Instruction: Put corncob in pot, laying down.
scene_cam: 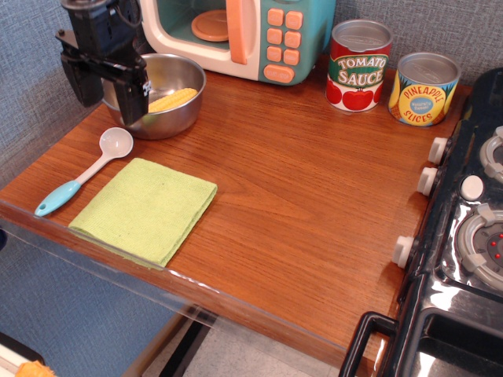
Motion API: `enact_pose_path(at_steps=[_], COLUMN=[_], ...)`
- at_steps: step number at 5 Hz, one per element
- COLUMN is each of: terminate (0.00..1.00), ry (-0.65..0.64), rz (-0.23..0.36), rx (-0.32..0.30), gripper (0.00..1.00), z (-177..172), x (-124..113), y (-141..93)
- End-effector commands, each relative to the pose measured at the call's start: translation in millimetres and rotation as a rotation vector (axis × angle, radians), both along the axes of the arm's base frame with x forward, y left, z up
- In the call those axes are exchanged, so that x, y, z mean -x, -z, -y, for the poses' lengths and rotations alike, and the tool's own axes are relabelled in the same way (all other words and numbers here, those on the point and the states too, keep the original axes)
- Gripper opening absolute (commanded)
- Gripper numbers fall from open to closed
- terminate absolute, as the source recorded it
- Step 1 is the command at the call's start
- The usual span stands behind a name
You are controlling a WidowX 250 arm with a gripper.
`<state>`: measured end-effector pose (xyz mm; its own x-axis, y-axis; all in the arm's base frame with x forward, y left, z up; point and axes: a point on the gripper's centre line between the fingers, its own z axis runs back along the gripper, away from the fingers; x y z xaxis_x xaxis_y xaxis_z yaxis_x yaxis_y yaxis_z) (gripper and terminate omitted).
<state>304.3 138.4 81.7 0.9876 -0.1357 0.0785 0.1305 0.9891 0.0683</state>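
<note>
corncob point(171, 100) lying inside pot point(185, 75), at rear left of table point(314, 196). gripper point(106, 94) overlapping pot's left rim. spoon point(86, 171) in front of pot; cloth point(144, 208) right of spoon. microwave point(251, 35) behind pot; two cans point(359, 65) right of microwave. stove point(471, 236) along right edge.

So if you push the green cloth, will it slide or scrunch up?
The green cloth looks soft and folded, so it would probably bunch up. It likely weighs little. On the smooth wooden table it might also slide a bit.
</note>
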Motion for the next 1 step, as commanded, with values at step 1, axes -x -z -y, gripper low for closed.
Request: enact_pose_path(at_steps=[1], terminate=[1.00], ry=[0.004], rz=[0.063], rx=[-0.029], gripper=[1.00], z=[-5.1], x=[2.3], y=[-22.0])
